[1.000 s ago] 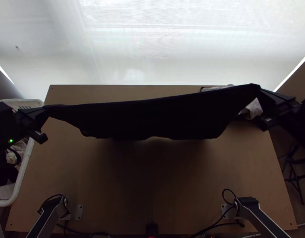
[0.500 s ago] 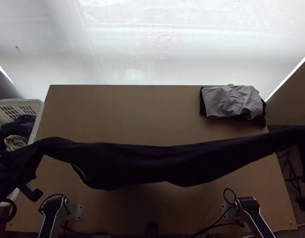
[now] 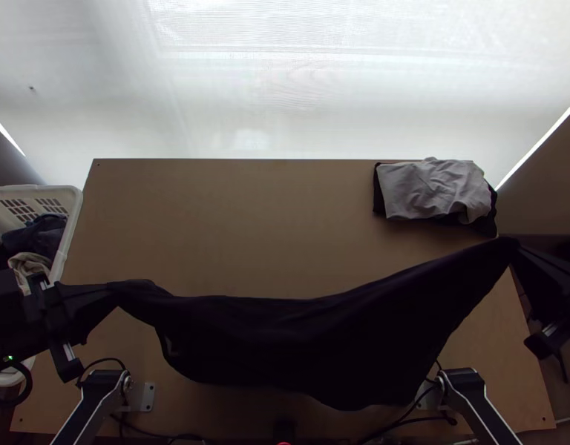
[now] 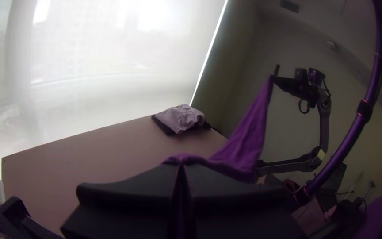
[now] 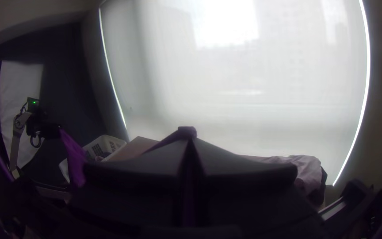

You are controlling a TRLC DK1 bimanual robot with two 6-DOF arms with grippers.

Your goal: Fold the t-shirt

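The dark t-shirt point(image 3: 300, 334) hangs stretched between both grippers above the table's near half, sagging in the middle. My left gripper point(image 3: 113, 291) is shut on one end of it at the table's left side; in the left wrist view the left gripper point(image 4: 181, 166) has the purple-looking t-shirt point(image 4: 244, 141) between its fingertips. At the right edge of the table, my right gripper point(image 3: 516, 248) is shut on the other end. In the right wrist view a bit of cloth pokes out at the tips of the right gripper point(image 5: 190, 136).
A grey cloth point(image 3: 433, 189) lies on dark cloth at the far right corner of the table point(image 3: 233, 222). Beyond the table's left edge stands a white basket point(image 3: 71, 222) with clothes in it. Black cables lie by both arm bases.
The t-shirt has come from the table's far half toward the near edge and hangs about as high as before. Both grippers moved nearer with it, swung outward, then came somewhat inward again.
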